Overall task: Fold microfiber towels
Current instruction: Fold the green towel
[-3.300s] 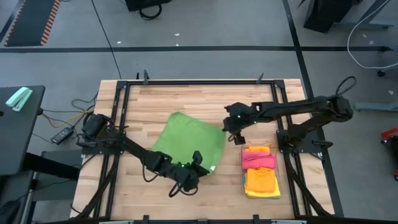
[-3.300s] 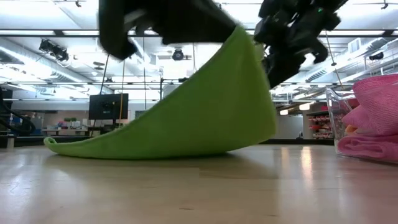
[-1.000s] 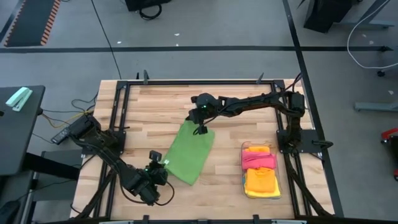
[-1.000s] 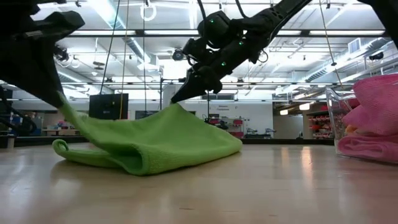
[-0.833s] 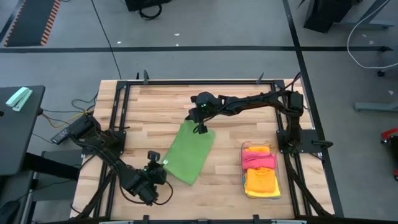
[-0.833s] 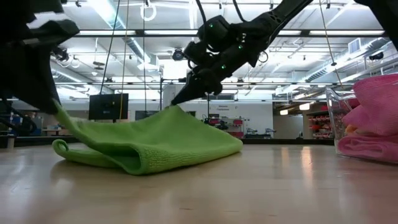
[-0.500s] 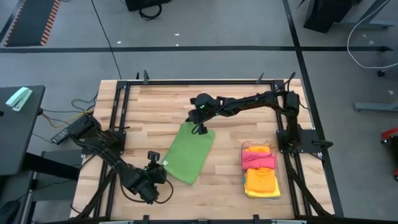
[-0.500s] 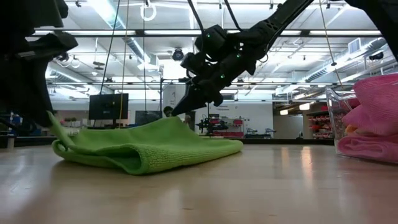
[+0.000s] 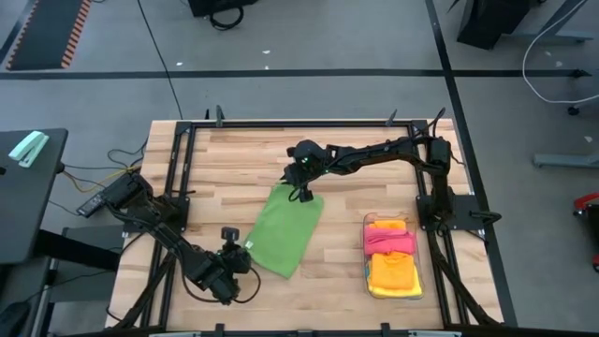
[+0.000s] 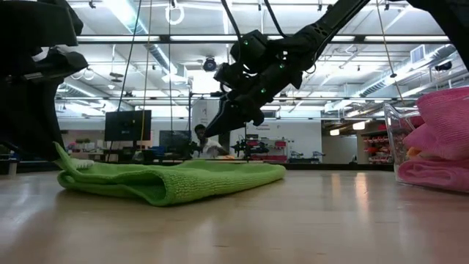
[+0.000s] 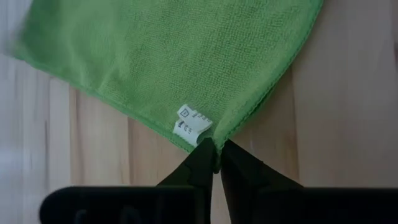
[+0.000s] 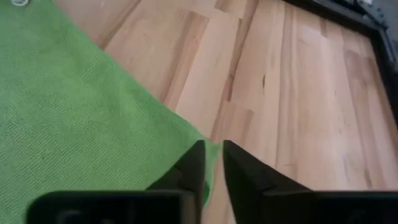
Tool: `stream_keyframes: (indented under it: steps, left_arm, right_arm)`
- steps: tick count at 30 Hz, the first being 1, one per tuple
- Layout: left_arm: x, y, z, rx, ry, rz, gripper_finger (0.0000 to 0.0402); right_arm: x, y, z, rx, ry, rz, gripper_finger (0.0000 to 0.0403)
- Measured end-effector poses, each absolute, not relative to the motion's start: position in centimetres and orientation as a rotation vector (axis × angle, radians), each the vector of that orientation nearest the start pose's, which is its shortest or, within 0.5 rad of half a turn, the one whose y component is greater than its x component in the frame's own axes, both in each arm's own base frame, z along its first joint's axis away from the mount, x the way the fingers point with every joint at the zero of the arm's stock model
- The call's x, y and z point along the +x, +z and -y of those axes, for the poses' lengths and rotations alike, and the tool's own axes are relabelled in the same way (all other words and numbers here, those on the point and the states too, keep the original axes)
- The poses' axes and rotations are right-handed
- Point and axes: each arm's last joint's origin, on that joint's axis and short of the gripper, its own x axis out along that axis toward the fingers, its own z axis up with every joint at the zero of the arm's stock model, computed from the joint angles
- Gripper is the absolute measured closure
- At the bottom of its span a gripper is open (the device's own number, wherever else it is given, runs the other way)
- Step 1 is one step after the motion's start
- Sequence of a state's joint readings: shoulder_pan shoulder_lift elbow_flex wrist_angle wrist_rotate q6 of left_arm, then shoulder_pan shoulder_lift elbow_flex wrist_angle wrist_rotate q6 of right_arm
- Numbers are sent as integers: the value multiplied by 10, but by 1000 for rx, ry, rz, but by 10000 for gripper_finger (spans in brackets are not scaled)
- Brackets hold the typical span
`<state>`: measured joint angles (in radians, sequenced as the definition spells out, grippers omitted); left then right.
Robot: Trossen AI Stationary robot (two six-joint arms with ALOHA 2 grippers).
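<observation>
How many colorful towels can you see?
At least 4 show: a green towel mid-table, a pink towel, an orange towel and a yellow towel stacked to its right. More may hide underneath.

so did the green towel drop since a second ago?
Yes. In the low view the green towel has sagged flat onto the table, its peak gone from under the right pincer.

Wooden table [image 9: 225, 164]: folded green towel [image 9: 285, 229] flat; clear bin [image 9: 392, 259] holding towels.

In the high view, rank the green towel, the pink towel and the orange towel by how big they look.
1. green towel, folded on the table, clearly the largest.
2. and 3. orange towel and pink towel, stacked in the bin: too alike and overlapping to rank.
</observation>
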<state>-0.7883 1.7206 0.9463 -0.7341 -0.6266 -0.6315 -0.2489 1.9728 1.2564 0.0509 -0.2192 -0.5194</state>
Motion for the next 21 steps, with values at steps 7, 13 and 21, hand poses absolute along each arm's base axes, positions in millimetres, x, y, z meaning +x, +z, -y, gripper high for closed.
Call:
stream_keyframes:
  steps: [7, 13, 21]
  left_arm:
    - [214, 149, 191, 370, 242, -1075, 344]
    - [221, 174, 201, 374, 232, -1072, 322]
    - [221, 182, 201, 399, 242, -1095, 321]
  right_arm:
    - [406, 170, 97, -269, 114, -707, 261]
    - [401, 166, 81, -96, 199, -788, 232]
    - [409, 148, 16, -15, 167, -787, 232]
